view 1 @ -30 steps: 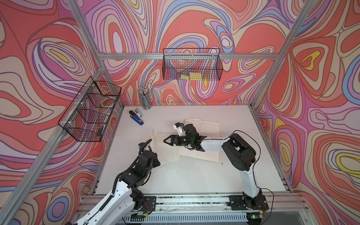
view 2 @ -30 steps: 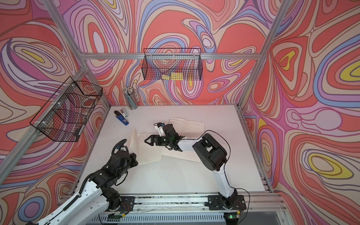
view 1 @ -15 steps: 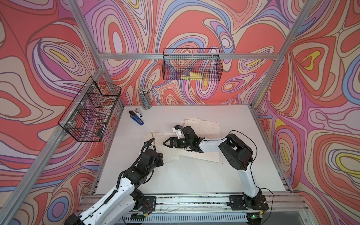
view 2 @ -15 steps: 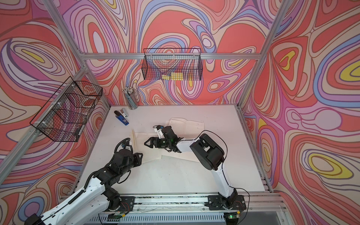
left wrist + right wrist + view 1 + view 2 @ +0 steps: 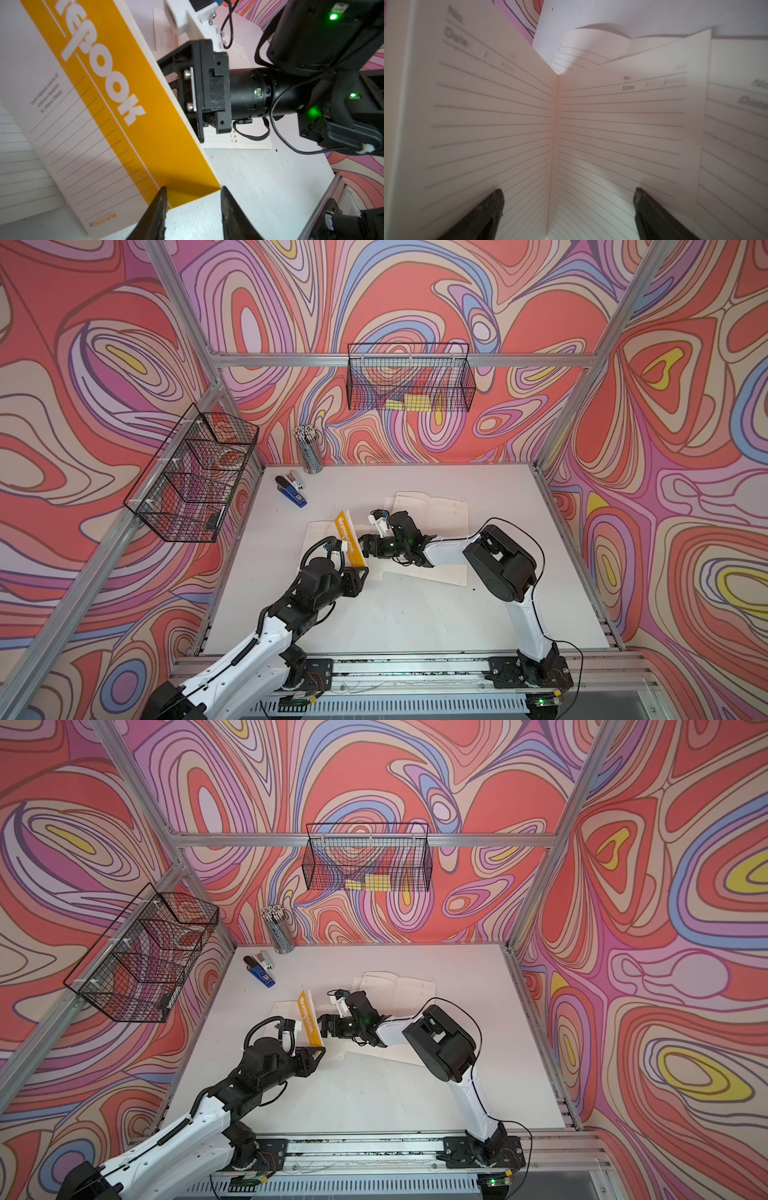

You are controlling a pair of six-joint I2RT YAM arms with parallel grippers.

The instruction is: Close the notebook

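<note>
we're mid-fold on this one. nearest to us, the left pincer point(image 5: 193, 189) sits at the near bottom corner of the notebook point(image 5: 347, 537). its jaws are part way open and that corner pokes in between the fingertips point(image 5: 163, 199). nothing looks pinched in the left wrist view, so we'd call it empty, nudging rather than gripping.

the notebook itself lies on top of another open notebook. one half is tipped up steeply, almost on edge, with its yellow cover point(image 5: 128, 128) facing the left arm. the other half lies flat under the right arm.

on the far side of that raised half, the right pincer point(image 5: 568, 191) is poked into the v of the notebook. its jaws are spread wide, one fingertip over each page either side of the crease, gripping nothing. in the left wrist view it looks to be right up against the raised half's page block.

just behind the notebook yet another open notebook point(image 5: 432, 510) lies flat. further back are a blue stapler point(image 5: 292, 490) and a pencil cup point(image 5: 309, 448), well apart from the fold.

our read: the lift is done, the closing swing isn't. next the right pincer has to back out of the v or it gets shut in. meanwhile the left one pushes the cover past upright and down onto the flat half. go slow, a loose cover could flop back open.
</note>
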